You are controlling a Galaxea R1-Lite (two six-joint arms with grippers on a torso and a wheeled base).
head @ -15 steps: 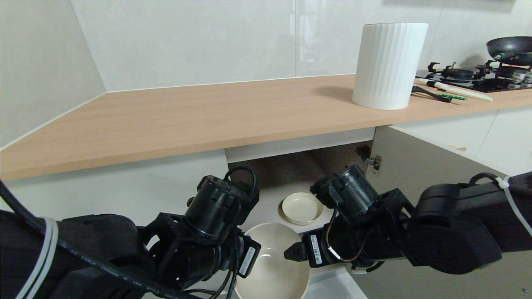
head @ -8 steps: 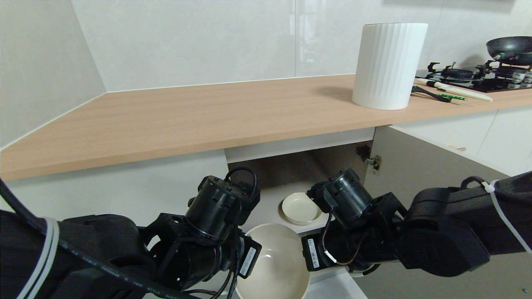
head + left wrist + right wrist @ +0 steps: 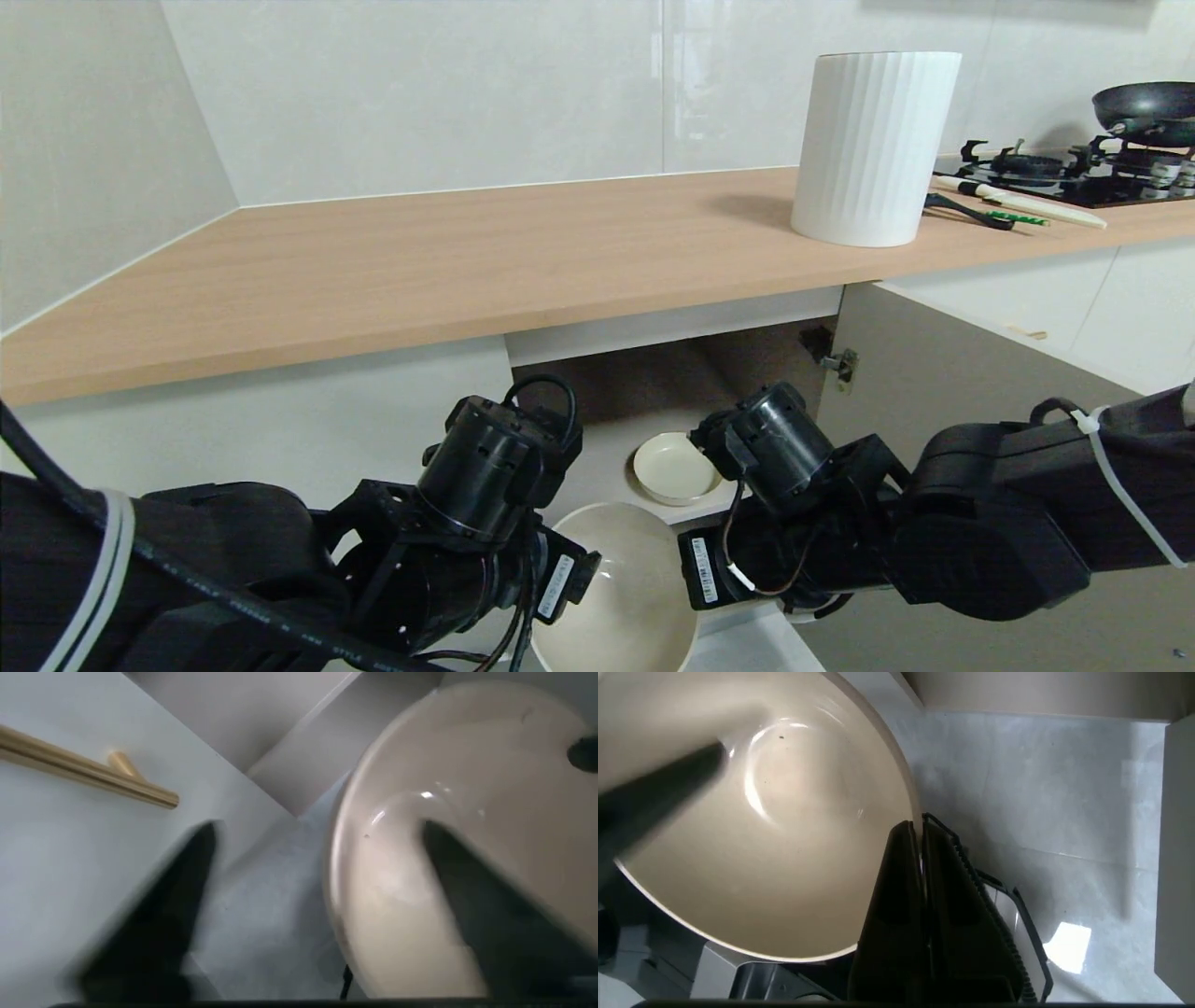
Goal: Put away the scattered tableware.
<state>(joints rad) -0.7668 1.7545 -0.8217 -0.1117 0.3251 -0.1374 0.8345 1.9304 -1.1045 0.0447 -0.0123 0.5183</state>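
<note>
The right gripper (image 3: 920, 833) appears to be clamped on the rim of the bowl (image 3: 618, 597), though its jaws are showing edge-on only. The left gripper (image 3: 318, 835) is standing released and straddling the opposite rim, with one finger (image 3: 467, 905) inside the bowl and the other outside it. The bowl is sitting between the two grippers, just in front of the open cabinet (image 3: 653, 373). A small plate (image 3: 674, 467) is resting on the cabinet shelf just beyond the right gripper.

The step in hand is judged to be stowing the bowl.
1. Draw the left gripper straight back off the rim before advancing.
2. Carry the bowl level, passing below the surface (image 3: 420, 271) edge.
3. Set it down beside the plate.
4. Release once the base is resting flat.
</note>
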